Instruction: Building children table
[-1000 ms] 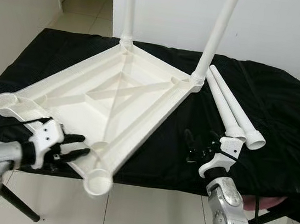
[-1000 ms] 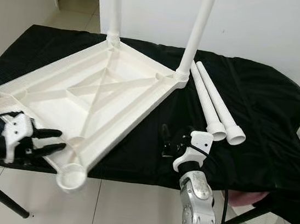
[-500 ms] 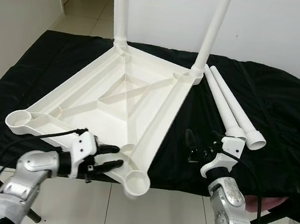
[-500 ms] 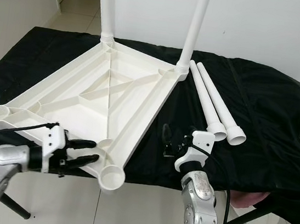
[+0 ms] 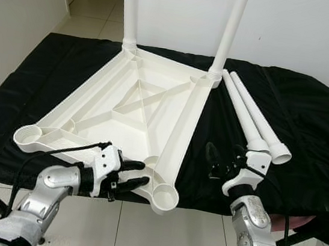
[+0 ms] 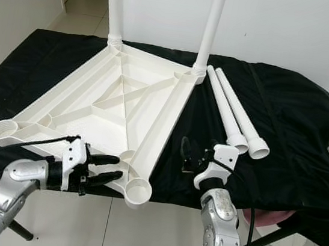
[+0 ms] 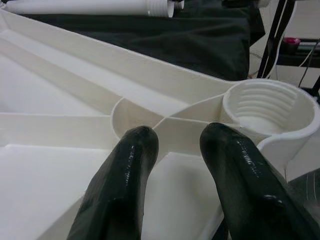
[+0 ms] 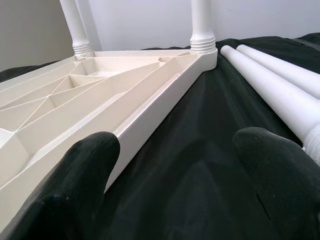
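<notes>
Now the left gripper (image 5: pixel 135 175), fingers parted, touches the upturned white tabletop (image 5: pixel 148 106) at the black-draped table's (image 5: pixel 310 124) front edge; the right gripper (image 5: pixel 223 161) hovers wide open beside two loose legs (image 5: pixel 256 120).

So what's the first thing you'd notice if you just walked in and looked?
The big white tabletop lying upside down on the black cloth, with two legs already standing up at its far corners. Beside it on the right lie two loose legs, side by side. At the near edge, the left gripper is open around the tabletop's rim, next to an empty leg socket, and the right gripper hovers open near the loose legs.
</notes>
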You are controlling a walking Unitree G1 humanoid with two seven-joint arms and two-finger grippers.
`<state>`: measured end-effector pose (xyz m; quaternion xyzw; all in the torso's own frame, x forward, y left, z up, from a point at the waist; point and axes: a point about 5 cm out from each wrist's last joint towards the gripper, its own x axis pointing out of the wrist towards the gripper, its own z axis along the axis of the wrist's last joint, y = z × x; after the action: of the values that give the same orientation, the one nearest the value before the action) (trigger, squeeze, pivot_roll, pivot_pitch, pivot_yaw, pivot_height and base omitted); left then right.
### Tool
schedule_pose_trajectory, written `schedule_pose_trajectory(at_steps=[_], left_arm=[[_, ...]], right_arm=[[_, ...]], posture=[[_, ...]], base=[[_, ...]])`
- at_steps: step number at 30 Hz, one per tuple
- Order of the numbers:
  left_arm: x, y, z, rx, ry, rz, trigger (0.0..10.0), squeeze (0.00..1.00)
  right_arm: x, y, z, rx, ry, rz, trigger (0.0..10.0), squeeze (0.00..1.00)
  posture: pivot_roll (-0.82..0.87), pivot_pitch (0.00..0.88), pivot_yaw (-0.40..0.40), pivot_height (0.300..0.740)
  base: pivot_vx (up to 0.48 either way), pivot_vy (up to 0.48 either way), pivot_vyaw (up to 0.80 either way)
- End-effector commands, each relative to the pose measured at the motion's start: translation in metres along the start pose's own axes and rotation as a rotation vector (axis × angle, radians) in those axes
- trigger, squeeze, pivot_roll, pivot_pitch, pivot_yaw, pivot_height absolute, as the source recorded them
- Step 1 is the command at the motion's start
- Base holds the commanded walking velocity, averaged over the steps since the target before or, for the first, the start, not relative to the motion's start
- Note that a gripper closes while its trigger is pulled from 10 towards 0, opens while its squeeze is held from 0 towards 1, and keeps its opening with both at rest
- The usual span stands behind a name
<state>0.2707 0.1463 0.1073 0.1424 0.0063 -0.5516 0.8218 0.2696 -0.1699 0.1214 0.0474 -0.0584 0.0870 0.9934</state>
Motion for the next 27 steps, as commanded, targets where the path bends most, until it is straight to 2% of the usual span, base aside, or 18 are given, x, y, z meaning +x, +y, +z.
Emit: schedule_pose_trajectory(at_steps=[1,4,5,8,9,10,11,12,13,14,20,23,25,27], left_arm=[[-0.003,0.004,0.007,0.017,-0.002,-0.022,10.0,0.00],[-0.004,0.006,0.009,0.017,-0.004,-0.032,10.0,0.00],[-0.005,0.007,0.013,0.024,-0.006,-0.052,10.0,1.00],[-0.005,0.008,0.016,0.036,-0.007,-0.060,10.0,1.00],[-0.003,0.008,0.019,0.058,-0.008,-0.066,10.0,1.00],[-0.001,0.008,0.020,0.077,-0.005,-0.067,10.0,1.00],[-0.001,0.008,0.020,0.077,-0.005,-0.067,10.0,1.00],[0.000,0.009,0.020,0.091,-0.002,-0.067,10.0,0.55],[0.000,0.009,0.020,0.091,-0.002,-0.067,10.0,0.55],[0.000,0.010,0.018,0.121,0.017,-0.067,10.0,0.00],[0.003,0.023,0.007,0.161,0.110,-0.049,10.0,0.00],[0.003,0.027,0.005,0.159,0.126,-0.030,10.0,0.00],[0.004,0.040,-0.001,0.154,0.190,0.028,10.0,0.00],[0.004,0.040,-0.001,0.154,0.190,0.028,10.0,0.00]], right_arm=[[-0.001,0.001,0.001,0.011,0.004,0.021,10.0,0.67],[-0.002,0.002,0.002,0.019,0.003,0.032,10.0,0.67],[-0.002,0.003,0.003,0.025,-0.004,0.038,10.0,1.00],[-0.003,0.003,0.004,0.024,-0.007,0.035,10.0,1.00],[-0.003,0.003,0.004,0.021,-0.009,0.027,10.0,0.96],[-0.003,0.004,0.004,0.020,-0.010,0.022,10.0,0.00],[-0.003,0.004,0.004,0.020,-0.010,0.022,10.0,0.00],[-0.003,0.004,0.004,0.020,-0.010,0.020,10.0,0.00],[-0.003,0.004,0.004,0.020,-0.010,0.020,10.0,0.00],[-0.003,0.005,0.004,0.021,-0.011,0.020,10.0,0.00],[-0.003,0.005,0.005,0.023,-0.012,0.018,10.0,0.00],[-0.003,0.005,0.005,0.023,-0.012,0.017,10.0,0.00],[-0.002,0.006,0.005,0.024,-0.013,0.015,10.0,0.00],[-0.002,0.006,0.005,0.024,-0.013,0.015,10.0,0.00]], posture=[[-0.11,0.000,0.005,0.740],[-0.11,0.000,0.005,0.740],[-0.11,0.000,0.007,0.740],[-0.11,0.000,0.007,0.740],[-0.12,0.000,0.009,0.740],[-0.12,0.000,0.009,0.740],[-0.12,0.000,0.009,0.740],[-0.12,0.000,0.009,0.740],[-0.12,0.000,0.009,0.740],[-0.12,0.000,0.011,0.740],[-0.12,0.000,0.015,0.740],[-0.13,0.000,0.018,0.740],[-0.14,0.000,0.025,0.740],[-0.14,0.000,0.025,0.740]], base=[[0.000,0.000,0.00],[0.000,0.000,0.00],[0.000,0.000,0.00],[0.000,0.000,0.00],[0.000,0.000,0.00],[0.000,0.000,0.00],[0.000,0.000,0.00],[0.000,0.000,0.00],[0.000,0.000,0.00],[0.000,0.000,0.00],[0.000,0.000,0.00],[0.000,0.000,0.00],[0.000,0.000,0.00],[0.000,0.000,0.00]])
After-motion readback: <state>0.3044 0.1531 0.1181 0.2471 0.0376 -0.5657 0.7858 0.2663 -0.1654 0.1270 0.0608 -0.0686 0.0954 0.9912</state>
